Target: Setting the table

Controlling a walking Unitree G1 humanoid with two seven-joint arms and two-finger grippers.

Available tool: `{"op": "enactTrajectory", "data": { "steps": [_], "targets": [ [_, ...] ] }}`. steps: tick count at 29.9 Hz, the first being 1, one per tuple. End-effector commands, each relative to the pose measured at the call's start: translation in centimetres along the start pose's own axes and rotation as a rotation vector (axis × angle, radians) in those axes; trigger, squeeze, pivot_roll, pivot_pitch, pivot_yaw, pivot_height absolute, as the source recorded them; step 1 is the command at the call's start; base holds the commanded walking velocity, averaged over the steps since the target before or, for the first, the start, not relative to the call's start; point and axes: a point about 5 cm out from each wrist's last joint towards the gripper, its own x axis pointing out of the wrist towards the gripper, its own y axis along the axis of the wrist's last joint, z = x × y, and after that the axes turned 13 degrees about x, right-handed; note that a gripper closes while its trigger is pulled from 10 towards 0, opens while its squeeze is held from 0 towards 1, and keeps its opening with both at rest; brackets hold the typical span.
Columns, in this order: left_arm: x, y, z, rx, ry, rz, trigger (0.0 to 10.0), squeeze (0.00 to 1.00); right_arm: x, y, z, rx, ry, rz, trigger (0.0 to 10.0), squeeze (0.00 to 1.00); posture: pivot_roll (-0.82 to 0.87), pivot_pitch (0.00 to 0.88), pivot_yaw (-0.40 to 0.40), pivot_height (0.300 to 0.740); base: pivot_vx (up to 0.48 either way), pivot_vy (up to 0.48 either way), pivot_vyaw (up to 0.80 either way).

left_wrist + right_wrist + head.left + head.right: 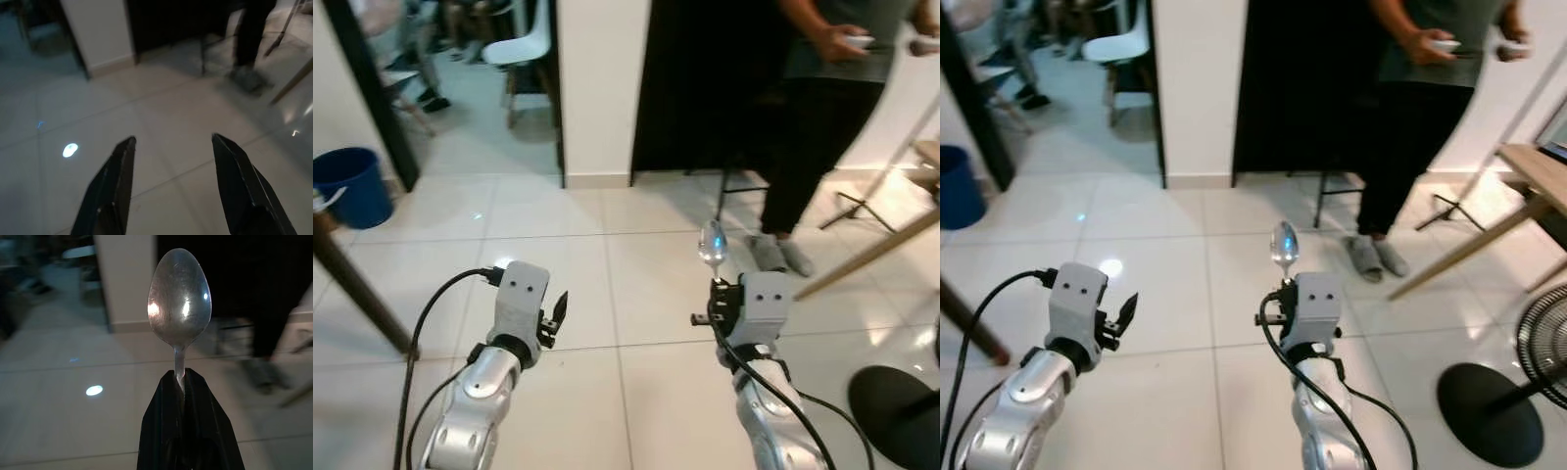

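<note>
The spoon (pixel 179 298) stands upright at the centre of the frame, its bowl above and its thin handle clamped between the 2 fingers of the right gripper (pixel 182 382), which are pressed together on it. In the left eye view the spoon (pixel 712 245) rises just above the right gripper (pixel 717 292) at centre right, held over the white tiled floor (pixel 607 284). The left gripper (pixel 556 311) sits at lower left of that frame, raised over the floor and holding nothing; in the left wrist view its 2 fingers (pixel 115 186) are well apart, with bare tile between them. A black cable (pixel 431 304) loops from the left wrist down toward the bottom edge. At upper right a person (pixel 822 127) in dark trousers stands on the tiles, holding small light objects in both hands, feet in grey slippers (pixel 781 255) just beyond the spoon. A blue bucket (pixel 350 186) sits at the left edge, a white chair (pixel 524 44) stands at upper left, and a white wall section (pixel 602 88) fills the upper middle beside a dark doorway. In the right eye view the edge of a wooden table (pixel 1538 171) shows at the right, and the round base of a fan (pixel 1489 411) lies at lower right.
</note>
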Motion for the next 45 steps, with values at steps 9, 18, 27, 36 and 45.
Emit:
{"op": "enactTrajectory", "data": {
  "steps": [9, 18, 27, 36, 45],
  "targets": [
    [-0.30, -0.86, 0.03, 0.002, -0.004, -0.036, 10.0, 0.00, -0.27, -0.36, -0.24, 0.012, 0.003, -0.012, 10.0, 0.00, -0.04, 0.024, 0.039, 0.740, 0.000, 0.000, -0.80],
    [-0.31, -0.85, 0.08, 0.000, -0.006, -0.036, 10.0, 0.00, -0.30, -0.38, -0.24, 0.012, 0.001, -0.013, 10.0, 0.00, -0.04, 0.025, 0.040, 0.740, 0.000, 0.000, -0.80],
    [-0.31, -0.84, 0.04, -0.006, -0.007, -0.035, 10.0, 0.00, -0.31, -0.41, -0.30, 0.013, 0.000, -0.013, 10.0, 0.00, -0.04, 0.026, 0.041, 0.740, 0.000, 0.000, -0.80],
    [-0.24, -0.57, 0.04, -0.019, -0.007, -0.026, 10.0, 0.00, -0.26, -0.37, -0.37, 0.015, 0.000, -0.011, 10.0, 0.00, -0.04, 0.025, 0.041, 0.740, 0.000, 0.000, -0.80],
    [-0.17, -0.37, 0.05, -0.029, -0.007, -0.016, 10.0, 0.00, -0.26, -0.36, -0.34, 0.016, -0.003, -0.011, 10.0, 0.00, -0.04, 0.025, 0.042, 0.740, 0.000, 0.000, -0.80]
  ]
}}
